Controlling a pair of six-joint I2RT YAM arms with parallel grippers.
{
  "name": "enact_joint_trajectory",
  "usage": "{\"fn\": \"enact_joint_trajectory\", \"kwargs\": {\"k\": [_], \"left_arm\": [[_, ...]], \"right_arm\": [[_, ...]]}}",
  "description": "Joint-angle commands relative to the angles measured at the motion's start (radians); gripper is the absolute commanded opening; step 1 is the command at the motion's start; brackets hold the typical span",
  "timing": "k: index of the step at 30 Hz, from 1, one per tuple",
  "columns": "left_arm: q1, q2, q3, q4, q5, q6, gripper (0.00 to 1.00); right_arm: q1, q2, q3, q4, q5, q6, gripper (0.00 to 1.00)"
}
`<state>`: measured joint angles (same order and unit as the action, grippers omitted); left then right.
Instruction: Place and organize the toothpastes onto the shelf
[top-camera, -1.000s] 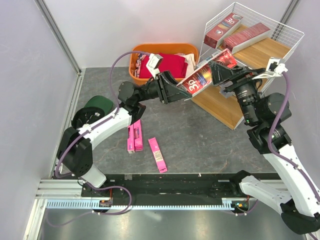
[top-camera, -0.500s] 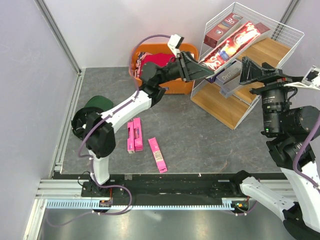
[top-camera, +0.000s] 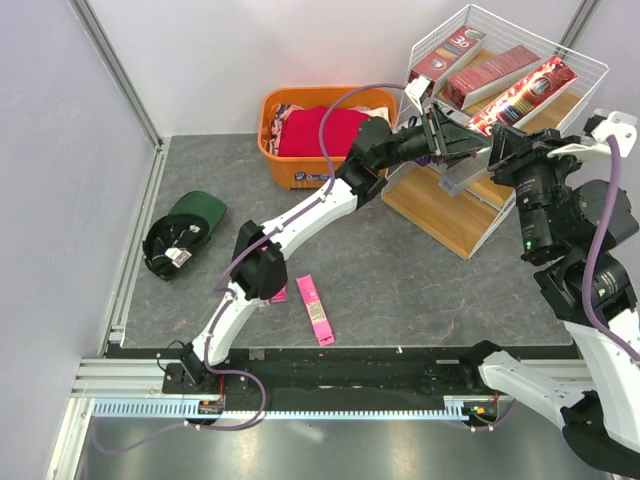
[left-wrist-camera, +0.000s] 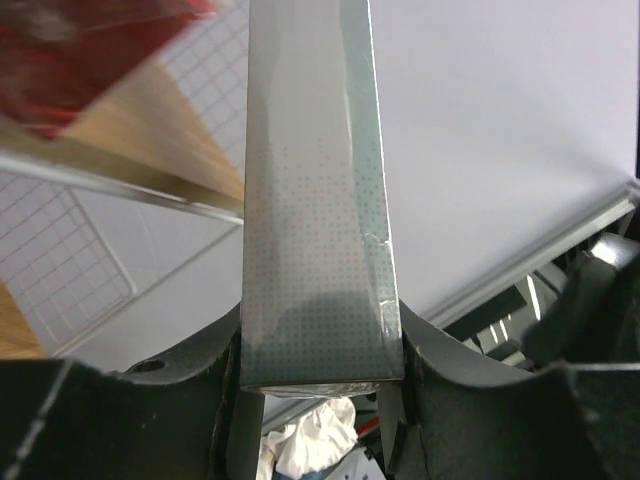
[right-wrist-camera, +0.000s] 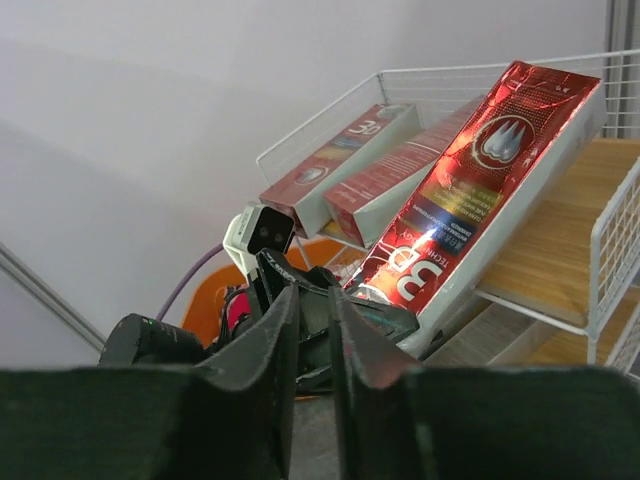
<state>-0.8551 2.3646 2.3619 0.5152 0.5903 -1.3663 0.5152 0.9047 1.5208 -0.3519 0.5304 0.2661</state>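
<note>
My left fingers (top-camera: 462, 137) are clenched on the near end of a red toothpaste (top-camera: 522, 92) printed "3D", with my left arm stretched far across the grey worktop (top-camera: 400, 280) to the white wire shelf (top-camera: 445, 215) at the back right. The box lies slantwise on the shelf's top board, its far end up near the wire rim. It appears to rest there, though my fingers hide its lower end. From my left wrist the box shows only its silver-grey side, wedged upright between the two pads. Beside it on the same board lie two dark red toothpastes (right-wrist-camera: 335, 160), parallel to each other and toward the back of the rack. A silver-grey box (top-camera: 458, 175) sits on a lower board. My right fingers (top-camera: 500, 150) hover just beside the left ones in front of the shelf, drawn nearly together with only a slit between them and nothing in it. Down on the worktop, well apart from the shelf, a pink toothpaste (top-camera: 315, 310) lies flat at a slant near my bases. A second pink toothpaste (top-camera: 277, 295) peeks out from under my left forearm just beside it. An orange basket (top-camera: 300, 165) of red clothes (top-camera: 320, 130) stands left of the shelf, and a green cap (top-camera: 190, 225) lies near the left wall.
</note>
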Motion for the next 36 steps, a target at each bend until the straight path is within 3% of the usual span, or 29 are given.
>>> {"fn": "enact_joint_trajectory", "kwargs": {"k": [1,6,24,36], "left_arm": [[-0.015,0.021,0.099,-0.024,-0.139,-0.050,0.25],[-0.024,0.050,0.137,-0.027,-0.199,-0.066,0.35],[-0.036,0.016,0.137,-0.026,-0.202,-0.034,0.95],[-0.035,-0.132,-0.078,0.068,-0.178,0.010,1.00]], "right_arm": [[-0.001,0.010,0.029,-0.082,0.066,-0.019,0.14],[-0.001,0.037,0.027,-0.113,0.075,-0.027,0.01],[-0.027,0.137,-0.027,-0.064,0.123,-0.048,0.00],[-0.139,0.227,-0.034,0.013,0.060,-0.025,0.00]]}}
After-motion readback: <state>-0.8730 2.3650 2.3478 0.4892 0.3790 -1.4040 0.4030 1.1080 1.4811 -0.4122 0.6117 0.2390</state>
